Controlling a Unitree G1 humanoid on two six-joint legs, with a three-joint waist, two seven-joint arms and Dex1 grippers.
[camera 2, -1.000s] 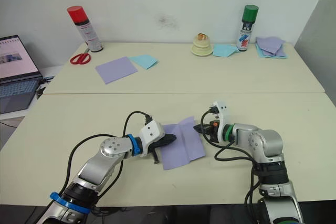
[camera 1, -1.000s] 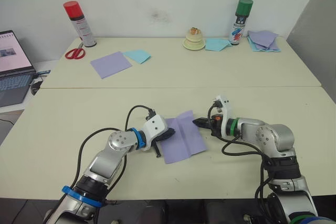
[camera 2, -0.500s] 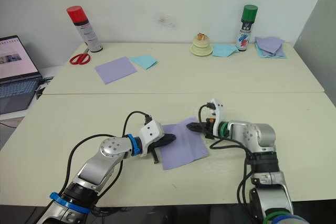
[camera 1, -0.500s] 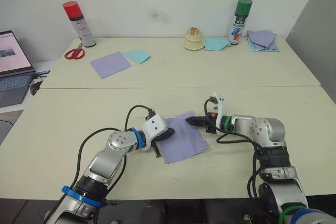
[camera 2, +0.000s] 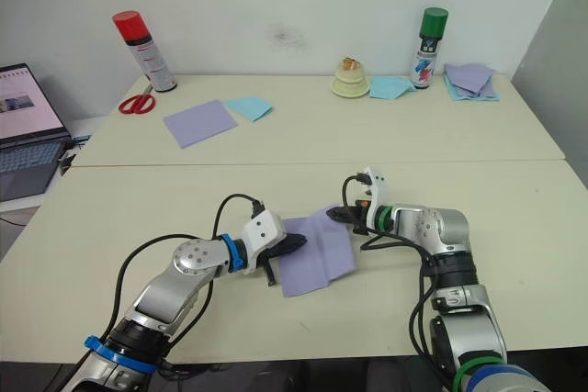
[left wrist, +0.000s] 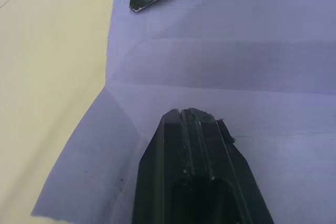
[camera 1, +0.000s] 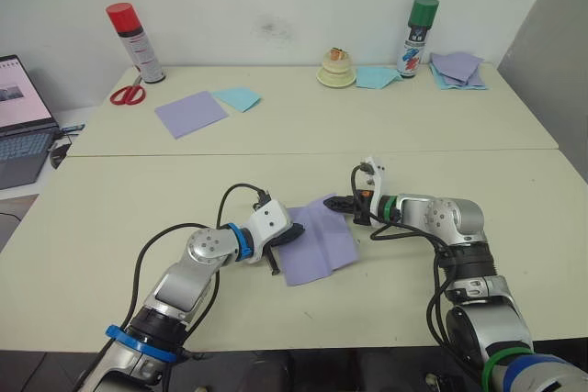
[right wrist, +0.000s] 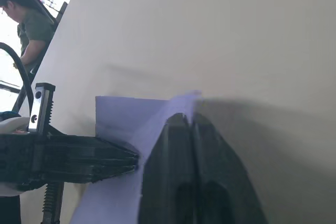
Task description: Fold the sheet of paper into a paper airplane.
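Paper counted for most of what lay on the tables: one creased lavender sheet of paper (camera 1: 317, 245) low in the middle of the frame, one smooth lavender sheet (camera 1: 190, 113) with a small light blue sheet (camera 1: 237, 97) touching its corner at upper left, another light blue piece (camera 1: 375, 77) beside the green-capped can (camera 1: 416, 36), and a pile of purple and blue papers (camera 1: 457, 69) at upper right. Two spray cans stood at the back, the second red-capped (camera 1: 127, 40) at upper left. One pair of red scissors (camera 1: 127, 94) lay just beside the red-capped can, one laptop (camera 1: 20, 121) sat at the left edge, and one small cream dish (camera 1: 336, 76) held something small that could not be made out.

The left gripper (camera 1: 292, 235) rested on the left edge of the sheet of paper, its two black fingers (left wrist: 197, 169) pressed together flat on the lavender surface. The right gripper (camera 1: 336, 205) met the sheet at its upper right corner, its fingers (right wrist: 191, 171) almost closed, and that corner rose slightly from the table (camera 1: 119, 227) at the fingertips. A person showed at the edge of the right wrist view.
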